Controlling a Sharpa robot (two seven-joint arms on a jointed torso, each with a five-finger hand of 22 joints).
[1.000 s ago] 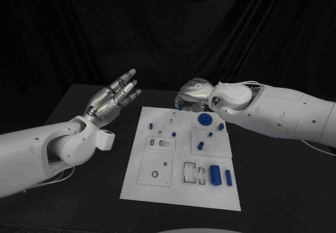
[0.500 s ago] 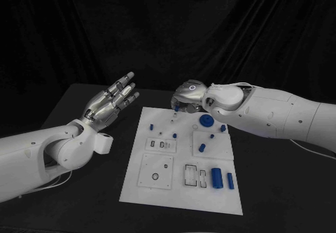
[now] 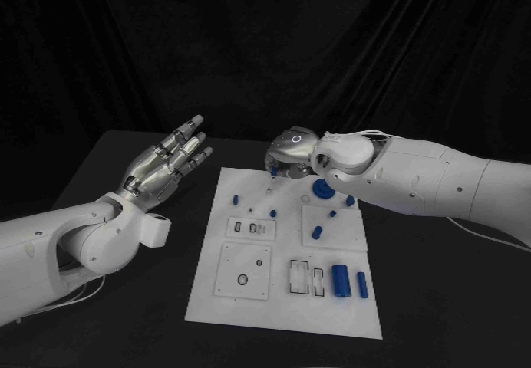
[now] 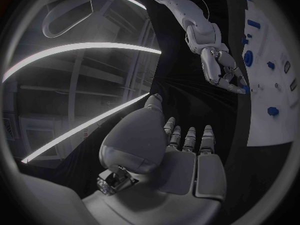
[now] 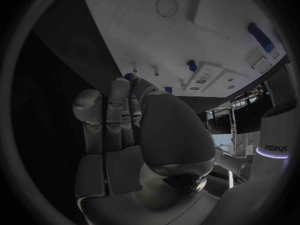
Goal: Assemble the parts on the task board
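**White board, right hand over its far edge**

White task board [image 3: 290, 257] lies flat mid-table, long axis running away from the robot, near end slightly wider in head view. Small blue parts [image 3: 342, 277] sit on it: two upright-lying cylinders near the right front, long axes along the board; a round toothed piece [image 3: 322, 189] and short pegs farther back. Right hand [image 3: 290, 156] hangs over the far edge, fingers curled down, a small blue piece [image 5: 130, 77] at its fingertips; grip: cannot tell. Left hand [image 3: 166, 164] raised left of the board, fingers straight and apart, holding nothing.
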